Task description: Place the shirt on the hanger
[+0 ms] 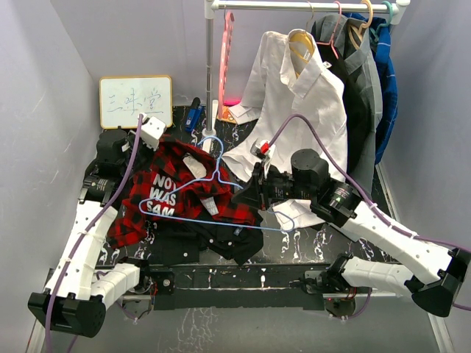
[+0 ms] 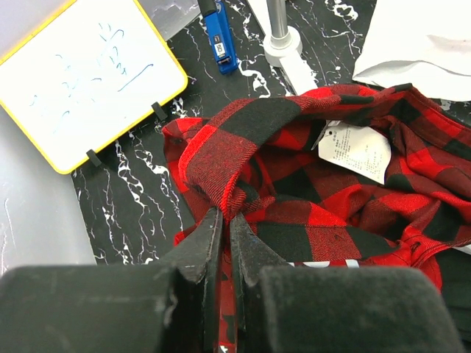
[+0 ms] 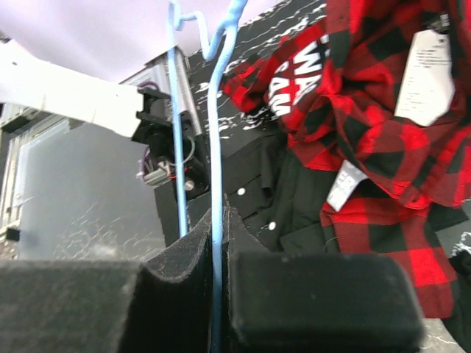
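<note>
While both claws are clenched, I have the two halves of the job in separate grips. The left claw [image 2: 224,218] pinches a folded edge of the red-and-black plaid shirt [image 2: 316,176] at the neck opening, with the paper tag lying ahead of it and to its right. The right claw [image 3: 215,220] is shut on the thin light-blue wire hanger [image 3: 214,140]. The shirt lies crumpled on the bench [image 2: 140,198], partly over a plain black shirt [image 3: 272,187], between the two claws. Seen from the right claw, the gripped wire runs straight ahead toward the hook, and the plaid spreads forward and off to its right. From above, the hanger is held in the air above the cloth rather than inside it, its long bottom bar stretching from beside the right claw out toward the left arm. As I judge it, the coming move turns on that bar's far tip. It points toward the opening the left claw holds, so the left arm is nearer the collar, and the right would have to steer the tip in under the lifted edge.
</note>
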Available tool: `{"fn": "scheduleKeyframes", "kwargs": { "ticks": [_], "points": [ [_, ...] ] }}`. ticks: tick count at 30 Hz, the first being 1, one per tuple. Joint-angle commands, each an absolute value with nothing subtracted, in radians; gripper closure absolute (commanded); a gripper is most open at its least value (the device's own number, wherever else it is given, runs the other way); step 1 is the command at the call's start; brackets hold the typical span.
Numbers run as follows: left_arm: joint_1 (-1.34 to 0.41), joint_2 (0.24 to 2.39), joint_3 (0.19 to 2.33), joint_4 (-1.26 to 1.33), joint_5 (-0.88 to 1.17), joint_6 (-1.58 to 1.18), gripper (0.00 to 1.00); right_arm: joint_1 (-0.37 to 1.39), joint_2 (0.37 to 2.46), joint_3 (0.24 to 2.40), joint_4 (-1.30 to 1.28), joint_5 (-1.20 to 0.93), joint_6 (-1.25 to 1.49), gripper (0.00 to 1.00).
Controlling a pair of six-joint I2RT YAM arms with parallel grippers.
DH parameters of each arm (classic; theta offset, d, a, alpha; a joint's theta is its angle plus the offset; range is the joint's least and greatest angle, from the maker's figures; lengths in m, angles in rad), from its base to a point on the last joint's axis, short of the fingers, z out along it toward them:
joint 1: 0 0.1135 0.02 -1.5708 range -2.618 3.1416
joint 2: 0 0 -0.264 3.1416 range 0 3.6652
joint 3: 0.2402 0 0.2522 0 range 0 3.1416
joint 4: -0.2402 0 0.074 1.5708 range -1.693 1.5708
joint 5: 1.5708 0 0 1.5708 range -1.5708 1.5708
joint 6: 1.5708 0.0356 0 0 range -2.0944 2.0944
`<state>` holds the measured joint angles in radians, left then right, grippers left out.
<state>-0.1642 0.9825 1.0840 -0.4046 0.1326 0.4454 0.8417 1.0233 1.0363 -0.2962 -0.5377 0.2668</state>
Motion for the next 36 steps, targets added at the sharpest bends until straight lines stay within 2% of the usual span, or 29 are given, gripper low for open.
{"fn": "scheduleKeyframes", "kwargs": {
  "ticks": [1, 18, 36],
  "points": [
    [-0.156, 0.956, 1.092, -0.389, 0.133, 0.451, 1.0, 0.848, 1.011, 1.072, -0.203, -0.401, 0.25, 1.0],
    [-0.156, 0.919, 1.072, -0.397, 0.124, 0.466, 1.0, 0.867, 1.047, 1.137, -0.242, -0.325, 0.2, 1.0],
    [-0.156, 0.891, 1.065, -0.457, 0.156, 0.462, 1.0, 0.895, 1.149, 1.183, -0.162, -0.305, 0.185, 1.0]
  ]
}}
